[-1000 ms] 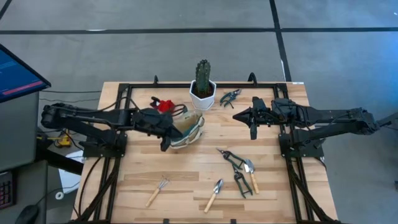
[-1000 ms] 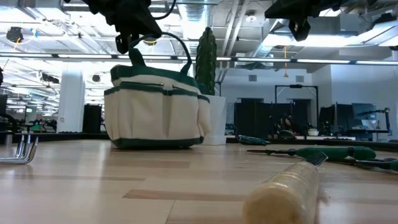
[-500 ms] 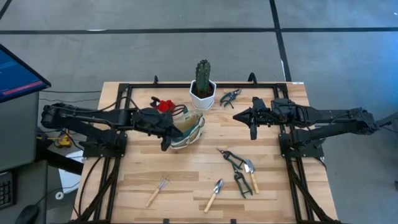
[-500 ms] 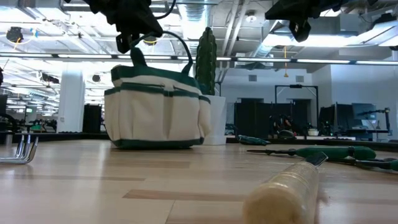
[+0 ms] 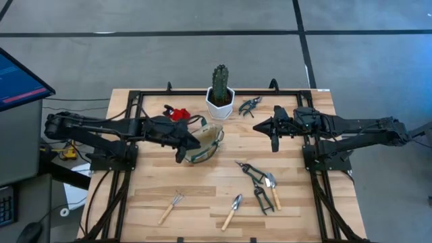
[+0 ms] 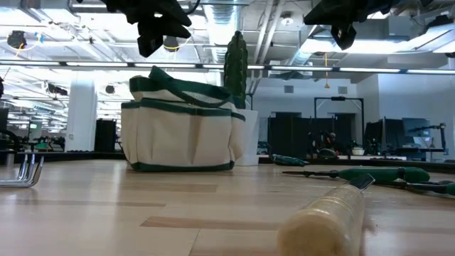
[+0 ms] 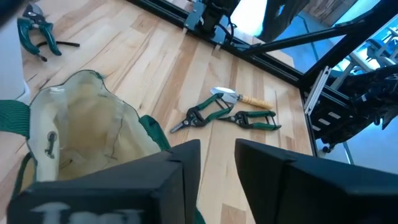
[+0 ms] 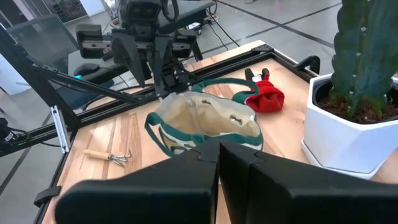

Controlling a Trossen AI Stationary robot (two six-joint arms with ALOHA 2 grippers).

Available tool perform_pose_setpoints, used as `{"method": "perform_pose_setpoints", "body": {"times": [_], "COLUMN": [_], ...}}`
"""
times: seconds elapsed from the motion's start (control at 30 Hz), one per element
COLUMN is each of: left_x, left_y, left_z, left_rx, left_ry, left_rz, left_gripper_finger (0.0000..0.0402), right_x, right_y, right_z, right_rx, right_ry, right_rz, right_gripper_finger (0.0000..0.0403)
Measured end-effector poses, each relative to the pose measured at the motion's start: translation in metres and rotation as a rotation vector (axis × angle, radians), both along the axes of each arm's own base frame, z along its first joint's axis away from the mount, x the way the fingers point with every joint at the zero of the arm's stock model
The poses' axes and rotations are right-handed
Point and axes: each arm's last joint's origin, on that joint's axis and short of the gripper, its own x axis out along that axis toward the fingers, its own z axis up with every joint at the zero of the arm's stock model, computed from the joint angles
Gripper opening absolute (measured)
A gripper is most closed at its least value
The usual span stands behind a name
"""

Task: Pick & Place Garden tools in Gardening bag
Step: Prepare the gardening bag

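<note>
The small cream fabric gardening bag with dark green trim [image 5: 204, 140] stands upright and open-mouthed on the light wooden bench [image 5: 202, 192], a little left of the middle and toward the far edge, its green loop handles lying slack over the rim. The left gripper [image 5: 181, 143] hangs over the bag's left rim; its two dark fingers [image 7: 186, 168] stand slightly parted with nothing between them, and from table height it sits clear above the bag [image 6: 183, 135]. Just beyond the bag, at the far edge, stands a tall green cactus in a white hexagonal pot [image 5: 220, 93], and left of that pot lies a red cloth item with black parts. A dark pair of pruning shears [image 5: 250, 104] lies right of the pot near the far edge. The right gripper [image 5: 274, 135] is held in the air over the right half of the bench with its jaws closed on nothing. Toward the near edge, right of centre, a green-handled pair of shears [image 5: 252, 173] lies touching a metal trowel with a wooden handle [image 5: 273, 187] and a second dark shears [image 5: 262, 200]. Another wooden-handled trowel [image 5: 232, 210] lies at the near edge, and a wooden-handled fork [image 5: 171, 206] lies well to its left.
</note>
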Motion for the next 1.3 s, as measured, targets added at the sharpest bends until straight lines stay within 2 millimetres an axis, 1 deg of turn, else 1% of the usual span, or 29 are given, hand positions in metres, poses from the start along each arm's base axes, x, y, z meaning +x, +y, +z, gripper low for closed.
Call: {"method": "perform_pose_setpoints", "body": {"times": [0.23, 0.3, 0.4, 0.5, 0.53, 0.7, 0.77, 0.83, 0.9, 1.0, 1.13, 1.2, 1.3], "left_x": [-0.005, -0.008, -0.014, -0.026, -0.032, -0.066, -0.075, -0.081, -0.084, -0.088, -0.093, -0.095, -0.099], "left_y": [0.0, 0.001, 0.002, 0.004, 0.005, 0.01, 0.01, 0.01, 0.009, 0.007, -0.001, -0.005, -0.011], "left_z": [0.006, 0.008, 0.013, 0.018, 0.018, 0.018, 0.013, 0.002, -0.011, -0.039, -0.069, -0.079, -0.089], "left_rx": [0.0, 0.008, 0.028, 0.06, 0.067, 0.041, 0.003, -0.024, -0.054, -0.122, -0.198, -0.227, -0.274], "left_ry": [-0.027, -0.025, -0.043, -0.037, -0.018, 0.077, 0.08, 0.088, 0.098, 0.156, 0.22, 0.235, 0.253], "left_rz": [0.0, 0.015, 0.058, 0.126, 0.161, 0.32, 0.393, 0.447, 0.502, 0.569, 0.603, 0.611, 0.621], "left_gripper_finger": [0.009, 0.0079, 0.005, 0.0013, 0.0007, 0.0002, 0.0001, 0.0001, 0.0001, 0.0001, 0.0001, 0.0001, 0.0001], "right_x": [0.001, 0.004, 0.011, 0.022, 0.024, 0.037, 0.038, 0.039, 0.039, 0.038, 0.037, 0.039, 0.043], "right_y": [0.0, 0.0, 0.0, -0.001, -0.001, -0.001, -0.001, -0.001, -0.001, -0.001, -0.004, -0.008, -0.015], "right_z": [0.0, -0.003, -0.009, -0.019, -0.023, -0.032, -0.033, -0.034, -0.034, -0.032, -0.033, -0.034, -0.042], "right_rx": [0.0, 0.001, 0.006, 0.036, 0.044, 0.047, 0.047, 0.047, 0.047, 0.047, 0.043, 0.042, 0.046], "right_ry": [0.002, 0.013, 0.049, 0.093, 0.115, 0.138, 0.14, 0.146, 0.145, 0.138, 0.143, 0.149, 0.186], "right_rz": [0.0, 0.0, -0.001, -0.011, -0.014, -0.015, -0.016, -0.016, -0.016, -0.016, -0.027, -0.042, -0.073], "right_gripper_finger": [0.0, 0.0, 0.0, 0.0, 0.0, 0.0, 0.0, 0.0, 0.0, 0.0, 0.0, 0.0, 0.0]}}
